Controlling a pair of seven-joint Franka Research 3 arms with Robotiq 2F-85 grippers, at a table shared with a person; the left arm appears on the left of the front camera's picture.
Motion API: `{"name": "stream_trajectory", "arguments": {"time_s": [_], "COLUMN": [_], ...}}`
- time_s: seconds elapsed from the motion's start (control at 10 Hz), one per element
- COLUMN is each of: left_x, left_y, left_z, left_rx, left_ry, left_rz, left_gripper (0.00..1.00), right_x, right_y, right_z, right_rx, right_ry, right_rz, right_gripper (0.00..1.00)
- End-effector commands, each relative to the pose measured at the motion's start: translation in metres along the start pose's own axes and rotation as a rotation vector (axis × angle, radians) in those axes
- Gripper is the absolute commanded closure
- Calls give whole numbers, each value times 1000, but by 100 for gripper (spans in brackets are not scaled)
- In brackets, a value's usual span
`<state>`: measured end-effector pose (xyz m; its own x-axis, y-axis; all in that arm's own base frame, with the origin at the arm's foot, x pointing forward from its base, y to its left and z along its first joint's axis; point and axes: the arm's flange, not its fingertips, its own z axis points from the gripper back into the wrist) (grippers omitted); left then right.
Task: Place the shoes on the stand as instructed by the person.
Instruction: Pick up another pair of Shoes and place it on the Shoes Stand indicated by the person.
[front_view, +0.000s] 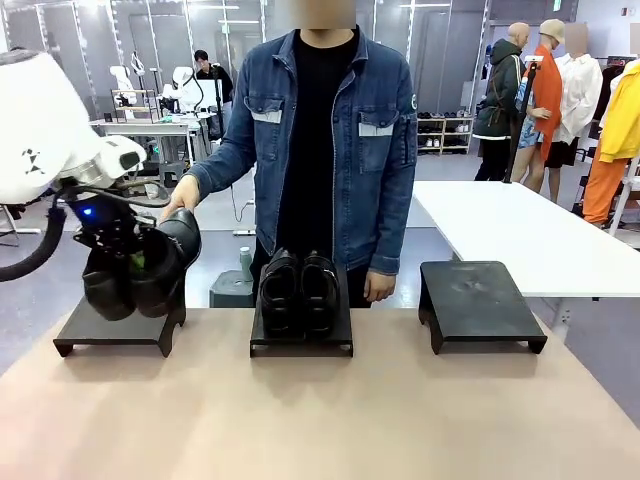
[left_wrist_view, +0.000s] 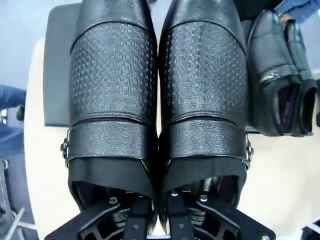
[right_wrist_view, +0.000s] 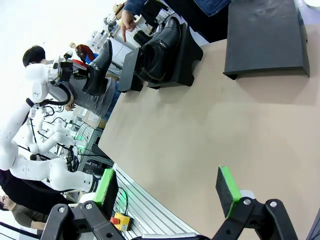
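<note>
Strap shoes gripped by left gripper, above left stand

A beige table carries three black stands in a row: the left stand, the middle stand and the right stand. A pair of black shoes sits on the middle one.

I see the right stand bare and reachable; middle stand blocked by shoes; person's hand crowds the left stand.

Left fingers hidden inside strap shoes
</note>
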<state>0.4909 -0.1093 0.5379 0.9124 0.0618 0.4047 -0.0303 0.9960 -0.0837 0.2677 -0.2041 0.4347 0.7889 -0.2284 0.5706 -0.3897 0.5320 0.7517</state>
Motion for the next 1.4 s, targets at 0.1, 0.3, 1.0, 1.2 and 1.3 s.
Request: {"name": "stream_trajectory", "arguments": {"time_s": [0.1, 0.3, 1.0, 1.2, 1.3], "left_x": [26, 36, 20, 33, 36], "left_y": [36, 52, 55, 67, 72], "left_z": [-19, -36, -55, -62, -69], "left_rx": [-72, -57, -44, -9, 25], "left_ry": [-3, 11, 63, 20, -2], "left_rz": [-121, -98, -83, -124, -100], "left_gripper": [92, 92, 92, 92, 92], "right_x": [1, 1, 1, 1, 1], "right_y": [-1, -1, -1, -1, -1], "right_z": [1, 1, 1, 1, 1], "right_rx": [12, 12, 12, 12, 12], "right_ry": [-12, -12, -12, -12, -12], "right_rz": [20, 20, 20, 20, 20], "right_gripper": [0, 0, 0, 0, 0]}}
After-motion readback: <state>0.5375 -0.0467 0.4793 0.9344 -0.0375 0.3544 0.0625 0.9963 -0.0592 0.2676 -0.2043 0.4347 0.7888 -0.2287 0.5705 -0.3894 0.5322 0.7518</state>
